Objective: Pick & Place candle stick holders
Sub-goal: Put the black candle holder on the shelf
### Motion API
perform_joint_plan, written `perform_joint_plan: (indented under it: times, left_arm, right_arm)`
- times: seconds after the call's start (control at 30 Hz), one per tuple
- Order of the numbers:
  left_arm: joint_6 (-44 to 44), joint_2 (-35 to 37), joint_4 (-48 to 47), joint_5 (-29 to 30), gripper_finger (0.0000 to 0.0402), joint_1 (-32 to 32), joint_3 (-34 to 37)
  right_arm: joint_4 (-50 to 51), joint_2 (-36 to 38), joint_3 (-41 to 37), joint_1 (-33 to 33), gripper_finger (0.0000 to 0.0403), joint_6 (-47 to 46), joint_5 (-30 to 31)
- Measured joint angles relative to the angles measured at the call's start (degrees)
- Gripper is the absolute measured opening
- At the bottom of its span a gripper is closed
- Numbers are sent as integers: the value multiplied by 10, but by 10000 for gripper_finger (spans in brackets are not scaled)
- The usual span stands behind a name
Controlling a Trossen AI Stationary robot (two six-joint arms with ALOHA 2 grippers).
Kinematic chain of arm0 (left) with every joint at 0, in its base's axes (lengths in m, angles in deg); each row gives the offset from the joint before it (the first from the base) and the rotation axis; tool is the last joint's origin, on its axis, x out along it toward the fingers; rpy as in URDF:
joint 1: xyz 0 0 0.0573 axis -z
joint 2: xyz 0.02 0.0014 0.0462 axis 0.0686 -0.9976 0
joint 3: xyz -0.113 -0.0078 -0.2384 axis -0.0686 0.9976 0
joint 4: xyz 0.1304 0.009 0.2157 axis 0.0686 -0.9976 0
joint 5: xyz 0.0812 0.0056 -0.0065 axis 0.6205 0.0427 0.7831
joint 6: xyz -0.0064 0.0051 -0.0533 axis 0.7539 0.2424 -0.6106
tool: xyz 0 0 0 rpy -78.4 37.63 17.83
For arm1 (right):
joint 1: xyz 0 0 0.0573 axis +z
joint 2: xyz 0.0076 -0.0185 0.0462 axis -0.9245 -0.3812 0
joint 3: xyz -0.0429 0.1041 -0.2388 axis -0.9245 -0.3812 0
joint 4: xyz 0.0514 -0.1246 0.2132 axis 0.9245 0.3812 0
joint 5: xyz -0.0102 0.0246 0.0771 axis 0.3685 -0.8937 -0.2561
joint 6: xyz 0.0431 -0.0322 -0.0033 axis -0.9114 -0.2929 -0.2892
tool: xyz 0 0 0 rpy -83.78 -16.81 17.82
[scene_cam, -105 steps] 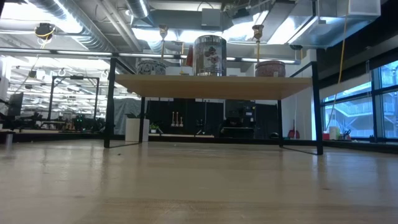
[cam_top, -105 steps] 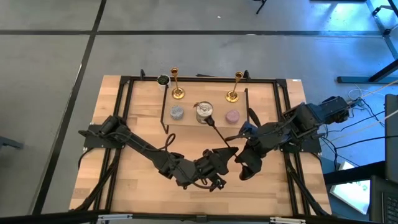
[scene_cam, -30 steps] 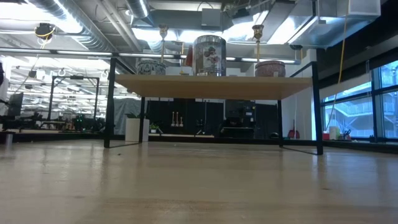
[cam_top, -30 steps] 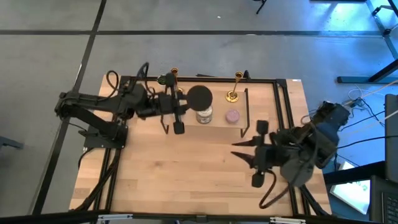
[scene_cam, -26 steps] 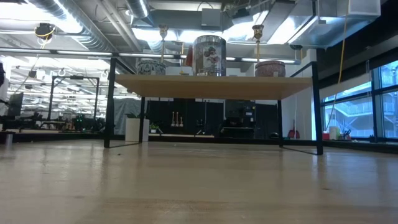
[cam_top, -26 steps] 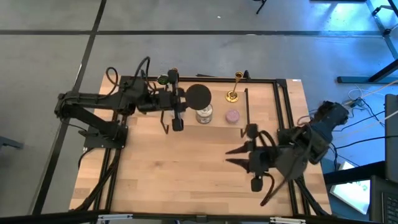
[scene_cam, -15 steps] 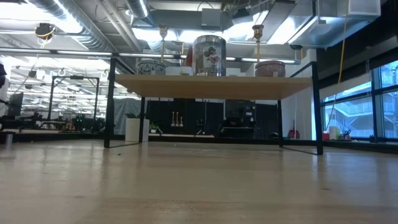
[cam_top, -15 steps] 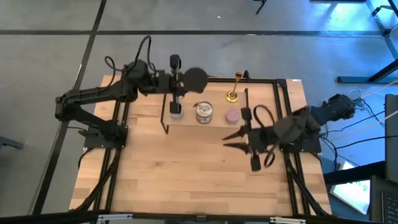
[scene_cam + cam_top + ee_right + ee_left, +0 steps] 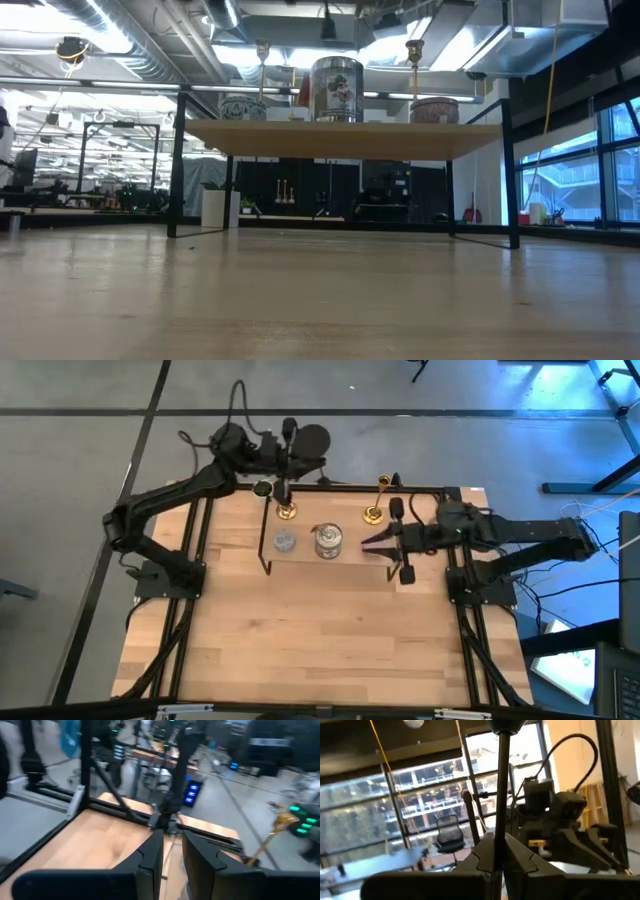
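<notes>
Two gold candle stick holders stand by their round bases on a raised wooden shelf (image 9: 345, 520): the left one (image 9: 286, 510) (image 9: 262, 55) and the right one (image 9: 373, 513) (image 9: 413, 55). My left gripper (image 9: 296, 452) (image 9: 499, 840) is high over the shelf's far left. It is shut on a thin dark rod (image 9: 501, 785) with a round dark disc (image 9: 312, 438) at its upper end. The rod's lower end (image 9: 327, 25) hangs above the shelf. My right gripper (image 9: 372, 544) (image 9: 172, 832) is narrowly open and empty. It points left over the shelf's right part. My left gripper pinches the dark rod's shaft (image 9: 498, 827) between its two fingers, below the disc end. The fingers lie level, pointing toward the table's right, and cross the rod. The rod stands upright in the hold, disc end up, lifted clear of the shelf.
On the shelf in front of the holders sit a blue-grey candle (image 9: 285, 541), a silver tin (image 9: 327, 541) (image 9: 337, 90) and a pink candle (image 9: 435, 110). The shelf stands on black legs (image 9: 178, 165). A black frame (image 9: 200, 495) runs along the table's edges.
My left gripper has gone up and toward the table's far edge with the dark rod, whose lower end now shows at the top of the low view. My right gripper has gone toward the far edge and left, over the shelf's right part.
</notes>
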State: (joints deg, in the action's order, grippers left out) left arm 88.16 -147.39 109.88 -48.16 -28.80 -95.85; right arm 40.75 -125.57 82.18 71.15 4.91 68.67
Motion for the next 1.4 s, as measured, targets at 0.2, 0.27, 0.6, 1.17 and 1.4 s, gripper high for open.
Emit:
perform_joint_plan:
  times: [0.2, 0.27, 0.6, 1.17, 1.4]
  left_arm:
    - [-60, -78, 52, -22, 11, -34, -15]
    - [-70, -94, 51, -33, 11, -41, -28]
    - [-100, -107, 43, -52, 11, -45, -54]
    - [144, -119, 43, 617, 10, 184, -49]
    - [151, -158, 142, 742, 10, 218, -38]
  right_arm:
    - [-81, 3, -82, -127, 73, -35, -85]
    - [-96, 3, -107, -172, 73, -71, -68]
    - [-402, 54, -311, -317, 73, -88, -319]
    - [-233, 136, -319, -357, 73, -100, -190]
    - [-220, 137, -319, -365, 73, -88, -182]
